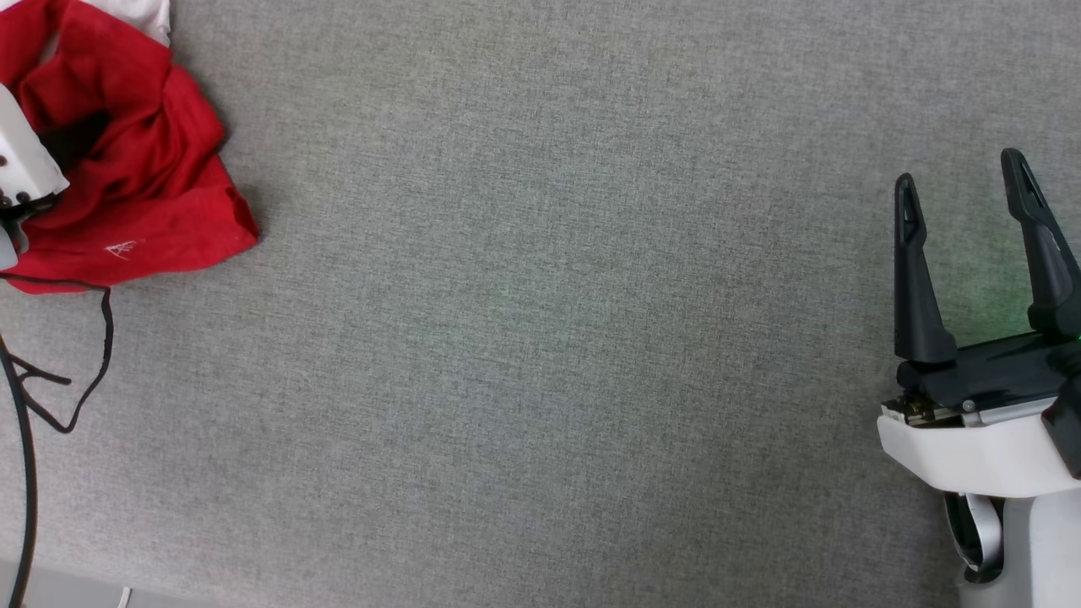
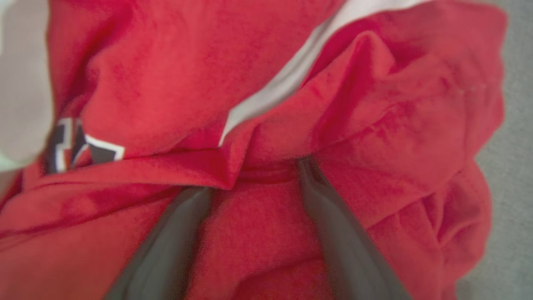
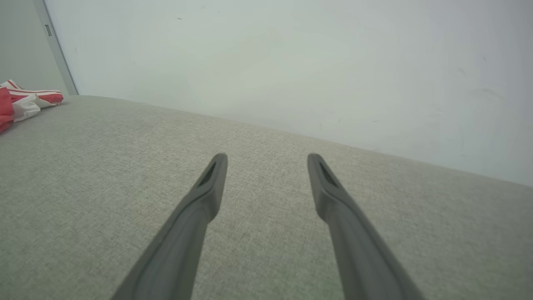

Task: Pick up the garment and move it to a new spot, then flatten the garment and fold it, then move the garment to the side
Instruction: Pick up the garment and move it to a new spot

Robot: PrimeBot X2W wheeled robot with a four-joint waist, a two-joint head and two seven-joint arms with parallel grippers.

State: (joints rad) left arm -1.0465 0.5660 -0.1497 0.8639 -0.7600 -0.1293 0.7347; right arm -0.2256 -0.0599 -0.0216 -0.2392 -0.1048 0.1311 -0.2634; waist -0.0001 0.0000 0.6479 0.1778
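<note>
1. The garment (image 1: 143, 169) lies in a crumpled heap at the upper left corner of the head view, on the left end of the table (image 1: 540, 338).
2. Orientation: the heap is bunched, so no collar, hem or true long axis can be made out. As a mass it runs from the view's top left down to a red corner at its lower right.
3. In the left wrist view the garment (image 2: 166, 75) shows deep red folds, a white band (image 2: 283, 83) and a patch of black, white-edged lettering (image 2: 87, 150).
4. In the right wrist view the garment (image 3: 25, 102) sits at the far left, showing a white sleeve with red-striped trim.
5. The left pincer (image 2: 256, 179) has its jaws spread wide. Its fingers (image 2: 175, 250) are pushed into the red folds, with cloth bunched between them and over both tips. The jaws have not closed on the cloth.
6. The left arm's white housing (image 1: 25, 160) stands over the heap.
7. The right pincer (image 1: 958, 166) is at the lower right of the head view, well apart from the garment. Its jaws are fully apart and hold nothing (image 3: 267, 157).
8. The table is covered in grey woven fabric.
9. A thin black cable (image 1: 84, 363) loops just below the heap.
10. A plain white wall (image 3: 291, 62) stands behind the table, with a grey upright strip (image 3: 58, 54) at its left.
</note>
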